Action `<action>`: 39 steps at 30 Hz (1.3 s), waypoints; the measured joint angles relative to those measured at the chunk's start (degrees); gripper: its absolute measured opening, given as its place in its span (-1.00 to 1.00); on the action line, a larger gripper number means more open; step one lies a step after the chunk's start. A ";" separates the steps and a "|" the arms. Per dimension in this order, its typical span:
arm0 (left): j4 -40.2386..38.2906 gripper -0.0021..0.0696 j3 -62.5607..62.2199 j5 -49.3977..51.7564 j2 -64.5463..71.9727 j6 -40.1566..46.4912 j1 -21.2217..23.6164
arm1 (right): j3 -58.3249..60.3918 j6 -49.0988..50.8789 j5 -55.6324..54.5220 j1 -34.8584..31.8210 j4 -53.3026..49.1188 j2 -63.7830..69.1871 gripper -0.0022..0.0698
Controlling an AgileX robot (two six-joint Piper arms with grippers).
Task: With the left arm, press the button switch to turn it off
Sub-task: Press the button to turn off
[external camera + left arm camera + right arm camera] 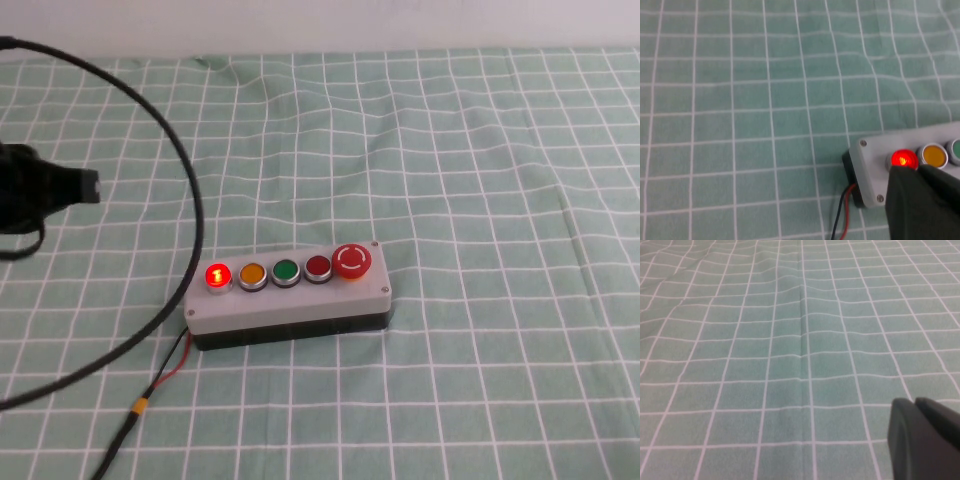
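We see the button switch [217, 276] glowing bright red, so it is not yet turned off. It sits at the left end of a row of five on a grey box [290, 305], which lies near the middle of the worktop [480, 180], a little toward 7 o'clock in the high view. The box's long axis runs roughly from 9 o'clock to 3 o'clock, tilted slightly up at the 3 o'clock end. Along it come an orange button [251, 275], a green button [285, 272], a darker red button [318, 267] and the large red mushroom button [351, 261].

The left arm [40, 190] shows at the 9 o'clock edge of the high view, well apart from the box; the switch lies toward 4 o'clock from it. In the left wrist view, the left gripper [920, 200] appears as a dark mass just beside the glowing switch [904, 160] in that picture; its fingers are clenched.

The right gripper [925, 440] shows only in its own wrist view, over bare green checked cloth, and its fingers are clenched too. The left arm is our nearer one for the press.

There are no containers here. A red and black wire [172, 365] leaves the box at its left end.
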 joint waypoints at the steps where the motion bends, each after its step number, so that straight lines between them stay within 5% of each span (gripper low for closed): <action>1: -0.53 -0.95 -2.39 2.71 2.51 1.14 0.00 | 0.00 0.00 0.00 0.00 0.00 0.00 -0.99; 11: -4.75 -0.95 -18.06 16.22 23.61 6.52 -2.93 | 0.00 0.00 0.00 0.00 0.00 0.00 -0.99; 19: -6.76 -0.95 -19.82 16.59 32.80 6.92 -6.82 | 0.00 0.00 0.00 0.00 0.00 0.00 -0.99; 39: -8.71 -0.95 -20.81 16.59 40.74 7.01 -6.87 | 0.00 0.00 0.00 0.00 0.00 0.00 -0.99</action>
